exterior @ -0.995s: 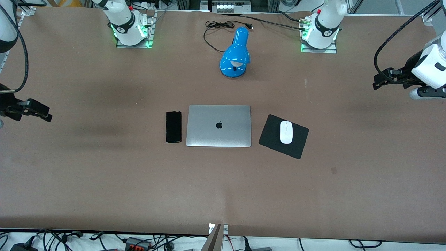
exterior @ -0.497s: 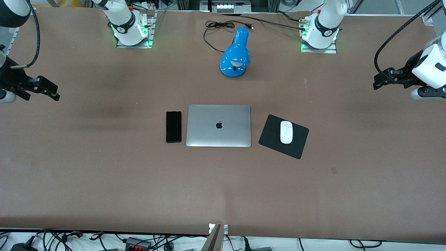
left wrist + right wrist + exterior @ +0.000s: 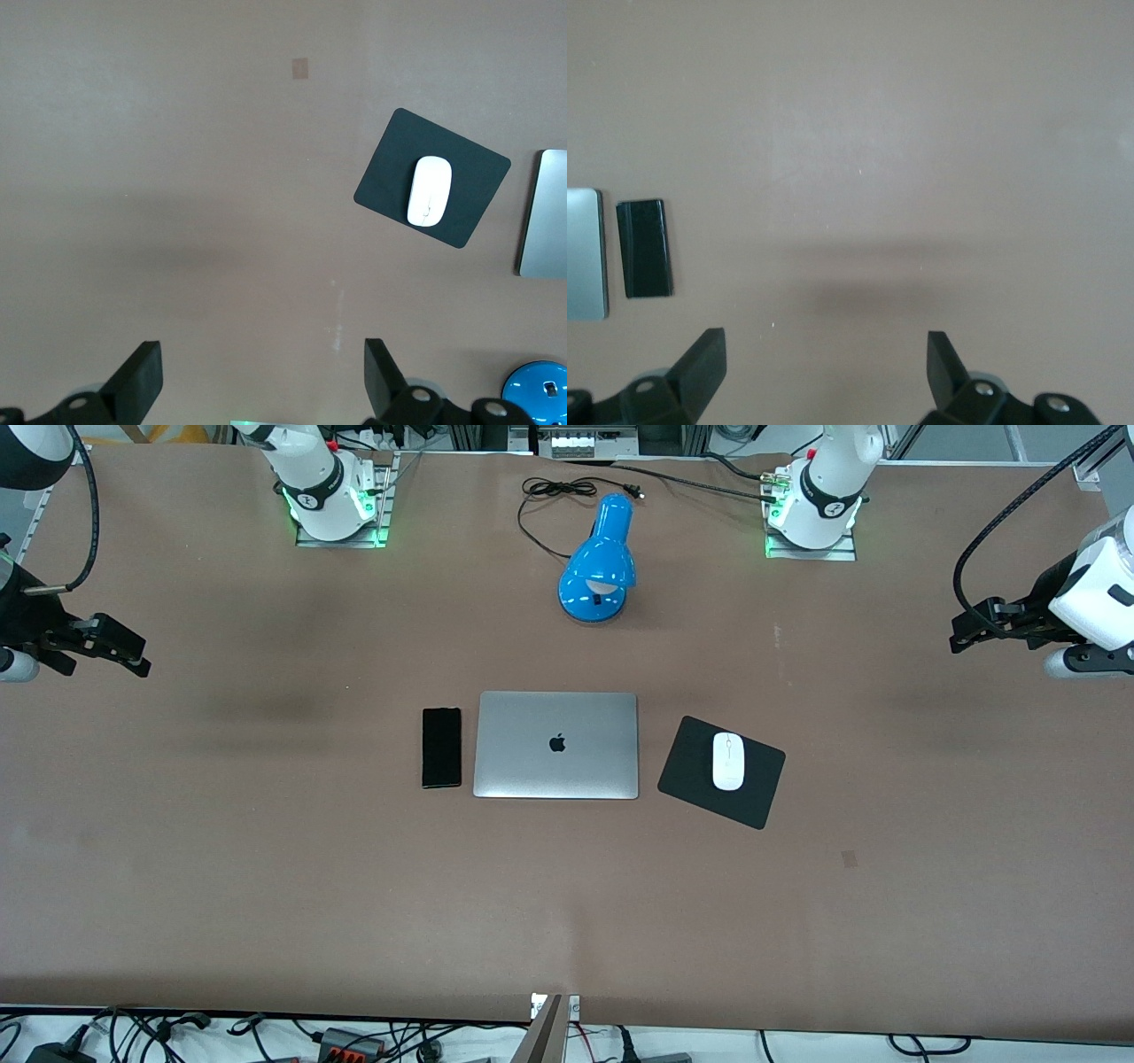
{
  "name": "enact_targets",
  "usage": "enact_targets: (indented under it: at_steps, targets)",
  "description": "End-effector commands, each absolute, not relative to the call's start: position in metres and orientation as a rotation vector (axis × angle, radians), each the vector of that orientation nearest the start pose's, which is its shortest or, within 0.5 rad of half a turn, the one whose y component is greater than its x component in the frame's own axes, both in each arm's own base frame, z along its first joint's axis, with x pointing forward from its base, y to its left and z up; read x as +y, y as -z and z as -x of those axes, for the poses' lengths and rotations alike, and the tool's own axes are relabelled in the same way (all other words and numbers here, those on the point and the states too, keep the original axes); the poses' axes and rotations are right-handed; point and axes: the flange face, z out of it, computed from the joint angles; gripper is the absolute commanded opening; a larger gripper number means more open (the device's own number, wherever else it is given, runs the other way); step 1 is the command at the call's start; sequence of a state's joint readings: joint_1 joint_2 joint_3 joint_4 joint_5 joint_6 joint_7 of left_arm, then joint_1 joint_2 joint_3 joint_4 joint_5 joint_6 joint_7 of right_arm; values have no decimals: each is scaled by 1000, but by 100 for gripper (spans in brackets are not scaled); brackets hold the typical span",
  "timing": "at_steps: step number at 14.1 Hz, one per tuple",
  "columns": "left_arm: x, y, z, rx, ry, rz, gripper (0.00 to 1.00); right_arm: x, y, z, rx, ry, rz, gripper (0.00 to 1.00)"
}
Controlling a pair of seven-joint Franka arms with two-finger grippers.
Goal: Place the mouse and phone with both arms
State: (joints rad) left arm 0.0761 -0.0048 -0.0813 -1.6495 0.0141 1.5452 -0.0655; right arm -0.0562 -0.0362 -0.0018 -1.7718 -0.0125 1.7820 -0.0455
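Note:
The white mouse (image 3: 728,761) lies on a black square mouse pad (image 3: 684,771), beside a closed silver laptop (image 3: 556,745) toward the left arm's end. The black phone (image 3: 441,747) lies flat beside the laptop toward the right arm's end. My left gripper (image 3: 961,636) is open and empty, up over bare table at the left arm's end; its view shows the mouse (image 3: 430,190) on the pad (image 3: 381,184). My right gripper (image 3: 133,657) is open and empty, up over bare table at the right arm's end; its view shows the phone (image 3: 644,247).
A blue desk lamp (image 3: 601,567) lies on the table farther from the front camera than the laptop, its black cord (image 3: 549,491) coiled near the arms' bases. The laptop's edge shows in the left wrist view (image 3: 544,214) and the right wrist view (image 3: 585,253).
My right gripper moved toward the bases' side of the table over the last second, then settled. My left gripper has barely moved. The mouse and the phone have not moved.

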Motion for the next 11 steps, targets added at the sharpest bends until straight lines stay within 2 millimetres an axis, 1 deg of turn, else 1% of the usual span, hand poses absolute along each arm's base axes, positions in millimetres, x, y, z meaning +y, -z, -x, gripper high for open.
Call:
enact_targets:
  at_steps: [1,5,6,7,9,11]
  targets:
    - [-1,-596,-549,-65,-129,3128,100,-37,-571,-550,-4,35,3160,100]
    - [0,-596,-549,-62,-130,3134,100,-30,-573,-551,-14,55,3152,100]
    - [8,-595,-550,-84,-132,3135,100,-26,-573,-552,-17,60,3151,100]
    - [13,-594,-550,-98,-130,3135,100,-29,-573,-552,-11,69,3155,100]
    - [14,-592,-553,-101,-123,3136,100,-35,-573,-552,-9,66,3157,100]
    - [14,-592,-555,-101,-111,3137,100,-35,-573,-551,-6,66,3156,100]
